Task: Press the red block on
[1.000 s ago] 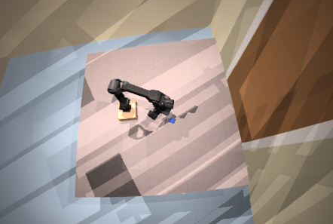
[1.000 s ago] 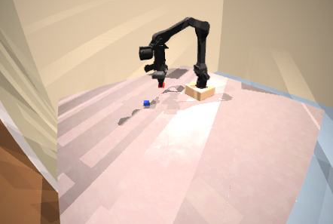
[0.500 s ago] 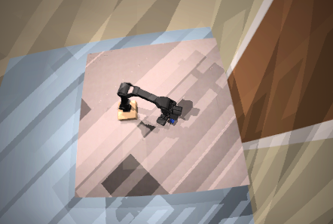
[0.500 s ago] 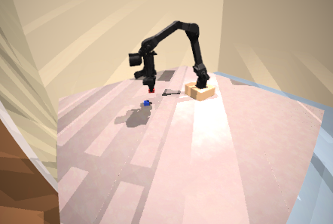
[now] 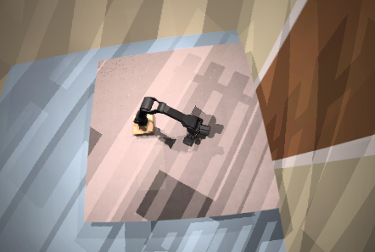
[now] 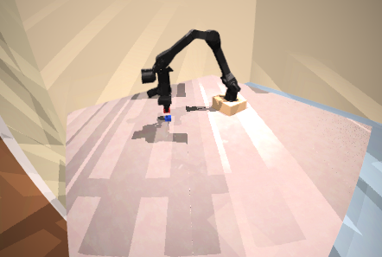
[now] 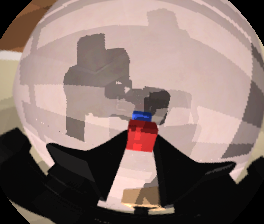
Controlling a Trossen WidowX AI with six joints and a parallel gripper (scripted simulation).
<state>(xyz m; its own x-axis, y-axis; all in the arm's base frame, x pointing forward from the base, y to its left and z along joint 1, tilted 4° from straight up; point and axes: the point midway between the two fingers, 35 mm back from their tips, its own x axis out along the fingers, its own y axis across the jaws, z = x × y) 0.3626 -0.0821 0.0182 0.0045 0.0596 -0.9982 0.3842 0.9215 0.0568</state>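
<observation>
The gripper (image 6: 167,109) (image 7: 140,135) holds the red block (image 6: 167,111) (image 7: 142,136) above the blue block (image 6: 168,118) (image 7: 141,116).

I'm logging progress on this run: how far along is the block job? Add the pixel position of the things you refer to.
Done: the red block (image 6: 167,111) (image 7: 142,137) is picked up, shut between the fingers of the gripper (image 6: 167,109) (image 7: 140,135). In hand: bringing it over the blue block (image 6: 168,118) (image 7: 142,116); the exterior view shows red above blue with a gap between. Left: lowering it, pressing until it clicks, and letting go.
</observation>
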